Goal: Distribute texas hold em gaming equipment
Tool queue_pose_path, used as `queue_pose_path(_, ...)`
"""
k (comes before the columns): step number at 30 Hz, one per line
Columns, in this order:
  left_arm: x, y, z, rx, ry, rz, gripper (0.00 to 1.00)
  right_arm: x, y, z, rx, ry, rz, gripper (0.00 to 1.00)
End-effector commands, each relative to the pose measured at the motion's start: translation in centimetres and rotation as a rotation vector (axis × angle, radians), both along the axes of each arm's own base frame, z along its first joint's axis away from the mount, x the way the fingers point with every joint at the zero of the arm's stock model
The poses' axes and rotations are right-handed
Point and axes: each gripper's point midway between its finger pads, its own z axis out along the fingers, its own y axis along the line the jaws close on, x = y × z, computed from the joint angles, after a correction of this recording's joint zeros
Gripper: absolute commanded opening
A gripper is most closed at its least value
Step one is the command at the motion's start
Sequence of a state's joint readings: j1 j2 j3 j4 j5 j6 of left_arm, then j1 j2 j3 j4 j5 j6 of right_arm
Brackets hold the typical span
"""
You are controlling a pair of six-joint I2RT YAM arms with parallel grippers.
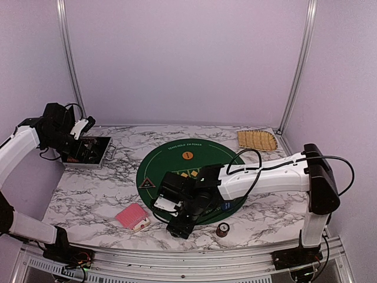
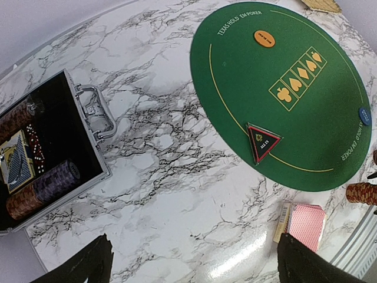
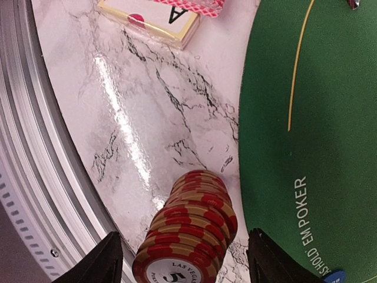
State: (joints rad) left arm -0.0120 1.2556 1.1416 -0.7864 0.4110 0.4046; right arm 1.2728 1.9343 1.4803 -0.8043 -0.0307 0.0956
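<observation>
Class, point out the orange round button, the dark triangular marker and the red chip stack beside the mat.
orange round button (image 2: pixel 264 39): left wrist view, centre of its top.
dark triangular marker (image 2: pixel 262 141): left wrist view, middle of its face.
red chip stack (image 3: pixel 194 218): right wrist view, its striped side.

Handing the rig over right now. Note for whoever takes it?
Left gripper: open, empty, raised by the open metal case.
Right gripper: open, jaws either side of a red-and-cream chip stack on the marble by the green mat; not gripped.
Done: orange button, triangular button, blue button on the mat; red-backed cards and a second chip stack on the marble.
Left: place this stack; more chips and a blue card pack sit in the case.
</observation>
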Motion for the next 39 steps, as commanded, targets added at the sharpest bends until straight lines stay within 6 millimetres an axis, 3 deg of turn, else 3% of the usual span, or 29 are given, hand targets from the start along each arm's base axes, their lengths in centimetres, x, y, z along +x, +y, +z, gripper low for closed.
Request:
queue_pose_path(1,-0.4,0.0,1.2,-0.010,-0.018,-0.002,0.99,0.8,1.4,0.6,0.050,-0.006,0.004,0.69)
queue_pose_path(17,-0.3,0.1,1.1,-0.003,-0.016,0.000,0.99,1.8,1.4,0.0,0.063,0.010,-0.014,0.55)
queue_pose_path(31,-0.1,0.0,1.1,-0.006,-0.015,-0.003,0.99,1.0,0.4,-0.1,0.063,0.034,-0.015,0.61)
queue_pose_path(39,-0.2,0.1,1.2,-0.002,-0.019,0.001,0.99,1.4,0.7,0.6,0.080,0.013,-0.026,0.50)
